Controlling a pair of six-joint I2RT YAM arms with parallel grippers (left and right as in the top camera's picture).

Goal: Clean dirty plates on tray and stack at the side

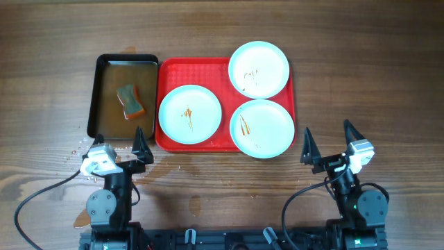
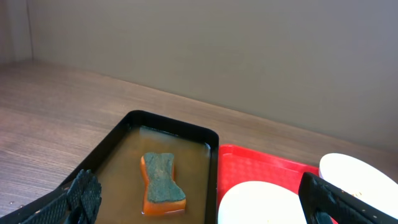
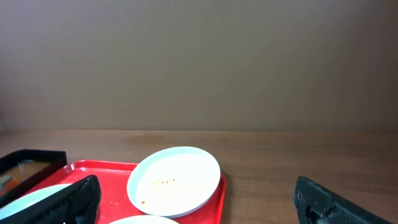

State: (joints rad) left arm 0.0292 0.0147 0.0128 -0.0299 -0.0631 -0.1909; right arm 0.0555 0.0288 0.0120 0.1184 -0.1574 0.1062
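Note:
Three pale plates lie on the red tray: a left plate with an orange smear, a far right plate with faint specks, and a near right plate with orange streaks. My left gripper is open and empty, near the front of the black tray. My right gripper is open and empty, right of the red tray. The left wrist view shows the red tray and two plates. The right wrist view shows the far plate on the red tray.
A narrow black tray left of the red tray holds brownish water and an orange sponge with a green top, also in the left wrist view. Water drops lie on the wooden table near the left gripper.

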